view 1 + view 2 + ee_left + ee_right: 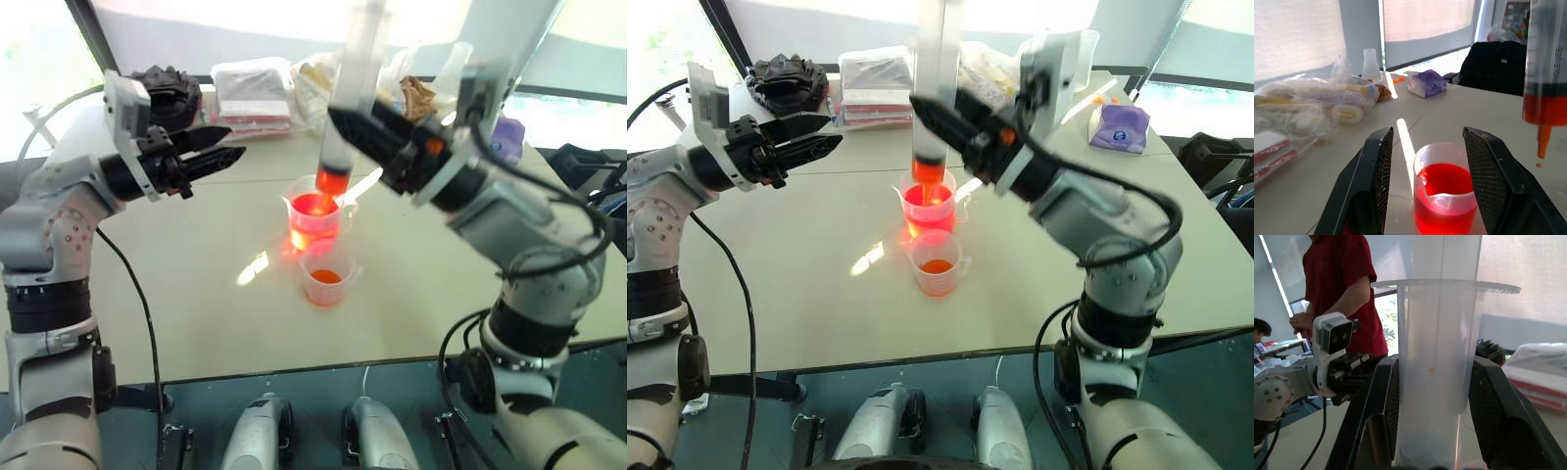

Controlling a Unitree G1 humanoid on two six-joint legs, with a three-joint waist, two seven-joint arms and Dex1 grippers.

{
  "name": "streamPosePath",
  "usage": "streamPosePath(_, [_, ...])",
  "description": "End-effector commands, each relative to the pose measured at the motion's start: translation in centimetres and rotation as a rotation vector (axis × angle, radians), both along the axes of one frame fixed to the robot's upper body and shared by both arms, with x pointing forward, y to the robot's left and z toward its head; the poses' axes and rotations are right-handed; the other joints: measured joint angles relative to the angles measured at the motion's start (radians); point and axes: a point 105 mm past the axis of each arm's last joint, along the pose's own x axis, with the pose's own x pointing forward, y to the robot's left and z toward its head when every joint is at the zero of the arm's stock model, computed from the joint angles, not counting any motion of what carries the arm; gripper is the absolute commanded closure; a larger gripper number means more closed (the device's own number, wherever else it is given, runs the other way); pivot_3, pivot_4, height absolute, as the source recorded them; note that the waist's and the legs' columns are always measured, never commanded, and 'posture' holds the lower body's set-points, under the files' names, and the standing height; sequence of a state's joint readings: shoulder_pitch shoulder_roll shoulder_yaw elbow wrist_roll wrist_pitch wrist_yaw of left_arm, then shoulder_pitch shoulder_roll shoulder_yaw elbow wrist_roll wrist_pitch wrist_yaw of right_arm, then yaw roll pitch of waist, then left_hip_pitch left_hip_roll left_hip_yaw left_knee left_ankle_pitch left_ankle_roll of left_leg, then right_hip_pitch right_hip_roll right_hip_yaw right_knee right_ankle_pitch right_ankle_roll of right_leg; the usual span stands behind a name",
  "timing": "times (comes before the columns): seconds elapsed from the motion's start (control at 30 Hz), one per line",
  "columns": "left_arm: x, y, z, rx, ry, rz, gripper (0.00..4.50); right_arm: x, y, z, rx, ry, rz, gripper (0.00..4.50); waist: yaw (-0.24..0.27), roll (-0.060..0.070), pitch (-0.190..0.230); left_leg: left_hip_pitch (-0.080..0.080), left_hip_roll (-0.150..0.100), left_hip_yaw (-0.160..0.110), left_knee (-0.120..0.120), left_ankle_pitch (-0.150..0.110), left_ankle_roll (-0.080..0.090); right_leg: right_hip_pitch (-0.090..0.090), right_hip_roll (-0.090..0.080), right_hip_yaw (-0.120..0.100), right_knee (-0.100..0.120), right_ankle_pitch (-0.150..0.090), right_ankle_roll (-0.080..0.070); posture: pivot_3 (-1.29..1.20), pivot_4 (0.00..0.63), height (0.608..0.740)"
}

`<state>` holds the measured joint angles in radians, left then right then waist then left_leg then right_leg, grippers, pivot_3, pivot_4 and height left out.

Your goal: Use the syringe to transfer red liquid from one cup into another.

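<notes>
Right gripper (345, 125): clamped on the barrel of the syringe (345, 108), one black finger on each side, holding it upright above the cups.
Syringe: clear barrel with a band of red liquid (332, 181) at its lower end; its orange tip points down on the near side of the beaker (315, 217), above the liquid surface and not dipped in. The plunger rises out of the top of the barrel.
Drop: in the left wrist view a small orange drop (1538, 164) hangs in the air just under the tip.
Left gripper (223, 150): fingers spread apart and holding nothing, raised off the table to the left of the beaker, pointing toward it.
Beaker: taller clear cup with a spout, near the middle of the table (196, 294), roughly half full of bright red liquid.
Small cup (326, 278): shorter clear cup just on the near side of the beaker, with a shallow layer of orange-red liquid at the bottom.
Far side of table: plastic-wrapped packages (253, 93), a black glove (789, 78), and a purple tissue pack (1122, 125) at far right.
Person (1344, 289): in a red shirt, standing beyond the table in the right wrist view.
</notes>
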<state>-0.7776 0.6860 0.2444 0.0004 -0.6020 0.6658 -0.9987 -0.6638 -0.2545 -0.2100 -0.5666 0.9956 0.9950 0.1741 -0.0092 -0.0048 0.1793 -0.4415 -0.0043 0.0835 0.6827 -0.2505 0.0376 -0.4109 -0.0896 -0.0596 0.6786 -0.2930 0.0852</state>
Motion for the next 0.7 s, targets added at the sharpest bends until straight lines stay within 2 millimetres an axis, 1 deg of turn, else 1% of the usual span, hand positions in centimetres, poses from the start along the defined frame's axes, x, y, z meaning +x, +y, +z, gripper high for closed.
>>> streamPosePath(0.03, [-0.4, -1.3, 2.7, 0.0, -0.098, -0.068, 2.13, -1.2, 0.2, 0.0, -0.002, -0.049, 0.004, 3.0, 0.0, 0.0, 0.0, 0.0, 0.0, 0.0, 0.0, 0.0, 0.001, 0.0, 0.0, 0.0, 0.0, 0.0, 0.0, 0.0, 0.15, 0.74])
streamPosePath(0.1, [-0.1, -2.2, 4.1, -0.003, -0.133, -0.116, 2.13, -0.9, 0.0, -0.9, -0.015, -0.033, -0.009, 3.0, 0.001, 0.0, 0.0, 0.0, -0.001, 0.0, 0.0, 0.0, 0.001, 0.001, 0.0, 0.0, -0.001, 0.0, 0.0, 0.0, 0.15, 0.74])
streamPosePath(0.2, [0.0, -3.1, 5.6, 0.0, -0.161, -0.201, 2.13, -0.8, -0.2, -1.6, -0.021, -0.022, -0.014, 3.0, -0.003, 0.0, 0.0, 0.0, -0.001, 0.001, 0.0, -0.002, 0.005, 0.001, 0.001, 0.0, -0.002, 0.0, 0.0, 0.0, 0.15, 0.74])
streamPosePath(0.3, [0.6, -5.0, 7.8, 0.012, -0.22, -0.291, 2.13, -0.9, -0.2, -2.4, -0.038, -0.011, -0.012, 3.0, 0.0, 0.0, 0.0, 0.0, 0.0, 0.001, 0.0, -0.002, 0.004, 0.0, 0.002, 0.0, -0.002, 0.0, 0.0, 0.0, 0.15, 0.74])
streamPosePath(0.37, [0.9, -6.4, 8.6, 0.011, -0.242, -0.355, 2.13, -0.9, -0.2, -2.6, -0.043, -0.009, -0.012, 3.0, 0.002, -0.001, 0.0, -0.001, 0.0, 0.0, 0.0, -0.002, 0.005, 0.001, 0.004, -0.001, -0.003, 0.0, 0.0, 0.0, 0.15, 0.74])
streamPosePath(0.43, [1.1, -7.6, 8.9, 0.022, -0.257, -0.404, 2.13, -0.9, -0.1, -2.7, -0.043, -0.011, -0.013, 3.0, -0.001, -0.001, 0.0, -0.001, -0.001, 0.001, 0.0, -0.004, 0.008, 0.001, 0.004, 0.0, -0.004, 0.0, 0.001, 0.0, 0.15, 0.74])
streamPosePath(0.53, [1.6, -9.2, 8.7, 0.035, -0.268, -0.456, 2.13, -0.8, 0.0, -2.7, -0.042, -0.016, -0.014, 3.0, -0.002, -0.001, 0.0, -0.001, -0.001, 0.002, 0.0, -0.004, 0.009, 0.001, 0.004, 0.0, -0.006, 0.001, 0.002, 0.0, 0.15, 0.74])
streamPosePath(0.7, [1.7, -10.4, 7.8, 0.064, -0.263, -0.521, 2.13, -0.7, 0.2, -2.5, -0.041, -0.027, -0.017, 3.0, -0.005, -0.001, 0.0, -0.001, 0.0, 0.002, 0.0, -0.005, 0.01, 0.001, 0.004, 0.001, -0.007, 0.001, 0.002, 0.0, 0.15, 0.74])
